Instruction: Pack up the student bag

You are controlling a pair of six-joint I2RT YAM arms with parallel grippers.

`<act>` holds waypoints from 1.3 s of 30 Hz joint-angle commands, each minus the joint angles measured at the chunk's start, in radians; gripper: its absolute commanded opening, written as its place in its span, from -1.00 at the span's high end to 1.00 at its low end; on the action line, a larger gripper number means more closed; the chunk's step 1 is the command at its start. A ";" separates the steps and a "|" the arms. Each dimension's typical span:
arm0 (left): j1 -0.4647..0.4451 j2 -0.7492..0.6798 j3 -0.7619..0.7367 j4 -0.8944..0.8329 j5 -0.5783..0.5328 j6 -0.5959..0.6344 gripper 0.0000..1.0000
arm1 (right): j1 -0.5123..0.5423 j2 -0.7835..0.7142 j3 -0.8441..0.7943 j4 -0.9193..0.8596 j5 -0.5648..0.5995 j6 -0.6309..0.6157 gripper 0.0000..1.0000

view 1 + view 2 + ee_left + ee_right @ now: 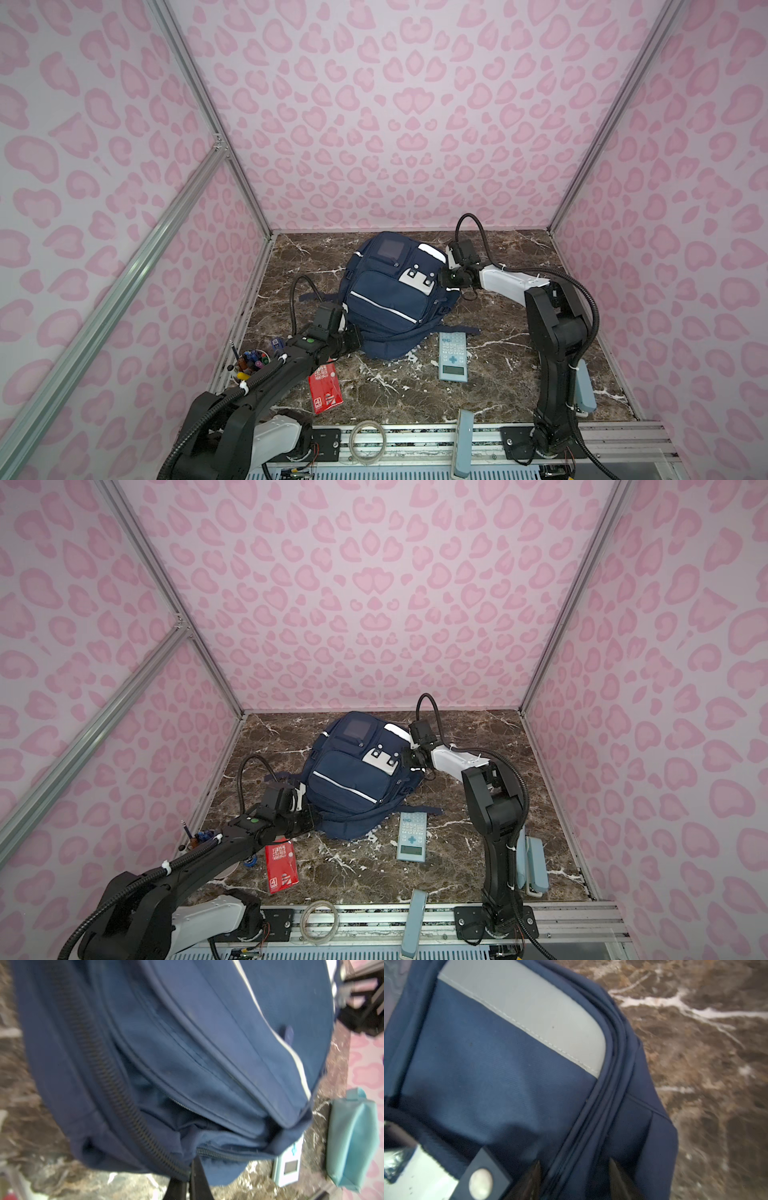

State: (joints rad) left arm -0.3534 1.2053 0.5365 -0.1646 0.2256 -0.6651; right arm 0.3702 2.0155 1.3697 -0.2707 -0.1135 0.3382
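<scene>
Brown marble tabletop [511, 365], white-veined, under pink spotted walls [415, 104]: the student bag [390, 295], soft navy fabric with white stripes and studded white patches, lay front-up at mid-table. My left gripper [194, 1169] was pinched closed at its coarse zipper seam. My right gripper [574, 1167] stood parted astride the corded piping on its right edge.
</scene>
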 commanded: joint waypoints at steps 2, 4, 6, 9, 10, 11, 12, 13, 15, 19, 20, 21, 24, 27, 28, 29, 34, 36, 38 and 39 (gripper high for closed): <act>0.013 0.084 0.100 0.075 -0.094 -0.006 0.94 | -0.006 -0.042 -0.085 -0.174 0.110 -0.006 -0.04; 0.025 0.158 0.176 0.055 -0.137 0.013 0.93 | -0.006 -0.073 -0.107 -0.181 0.078 -0.018 0.00; 0.042 0.216 0.224 0.071 -0.162 0.017 0.91 | 0.001 -0.094 -0.123 -0.192 0.042 -0.030 0.04; 0.055 0.277 0.290 0.076 -0.227 0.021 0.88 | 0.035 -0.122 -0.145 -0.216 0.025 -0.051 0.08; 0.058 0.295 0.308 0.069 -0.243 0.024 0.87 | 0.048 -0.134 -0.155 -0.223 0.025 -0.057 0.09; 0.058 0.303 0.322 0.065 -0.257 0.029 0.86 | 0.059 -0.147 -0.165 -0.228 0.026 -0.058 0.10; 0.058 0.311 0.335 0.059 -0.280 0.032 0.83 | 0.071 -0.164 -0.179 -0.232 0.025 -0.052 0.12; 0.060 0.315 0.343 0.054 -0.303 0.033 0.80 | 0.084 -0.182 -0.195 -0.233 0.014 -0.047 0.13; 0.064 0.322 0.358 0.053 -0.324 0.042 0.75 | 0.108 -0.213 -0.224 -0.231 -0.007 -0.031 0.13; 0.100 0.342 0.392 0.062 -0.306 0.049 0.64 | 0.150 -0.275 -0.265 -0.209 -0.053 -0.009 0.11; 0.110 0.342 0.397 0.070 -0.300 0.051 0.56 | 0.153 -0.289 -0.272 -0.203 -0.067 -0.007 0.07; 0.120 0.337 0.401 0.074 -0.293 0.049 0.49 | 0.156 -0.306 -0.278 -0.196 -0.077 -0.012 0.01; 0.127 0.274 0.375 0.090 -0.306 0.047 -0.01 | 0.179 -0.379 -0.292 -0.182 -0.025 -0.068 -0.13; 0.122 0.163 0.321 0.065 -0.318 0.042 -0.64 | 0.200 -0.495 -0.348 -0.104 0.055 -0.158 -0.27; 0.114 0.122 0.296 0.061 -0.303 0.038 -0.67 | 0.197 -0.533 -0.374 -0.054 0.070 -0.185 -0.31; 0.100 0.091 0.273 0.059 -0.280 0.029 -0.68 | 0.194 -0.556 -0.397 -0.009 0.115 -0.182 -0.33; -0.049 0.015 0.117 0.186 -0.101 -0.108 -0.35 | 0.072 -0.456 -0.300 0.005 0.122 -0.137 -0.42; -0.087 0.044 0.072 0.247 -0.074 -0.154 -0.14 | 0.023 -0.355 -0.176 -0.093 0.068 -0.123 -0.42; -0.102 0.084 0.042 0.275 -0.100 -0.172 0.09 | -0.003 -0.260 -0.104 -0.115 0.046 -0.111 -0.41; -0.102 0.109 0.030 0.290 -0.102 -0.176 0.16 | -0.005 -0.213 -0.073 -0.130 0.042 -0.112 -0.39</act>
State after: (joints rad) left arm -0.4477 1.2816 0.5892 0.0193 0.0978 -0.7757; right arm 0.3725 1.7306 1.2488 -0.3309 -0.0307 0.2111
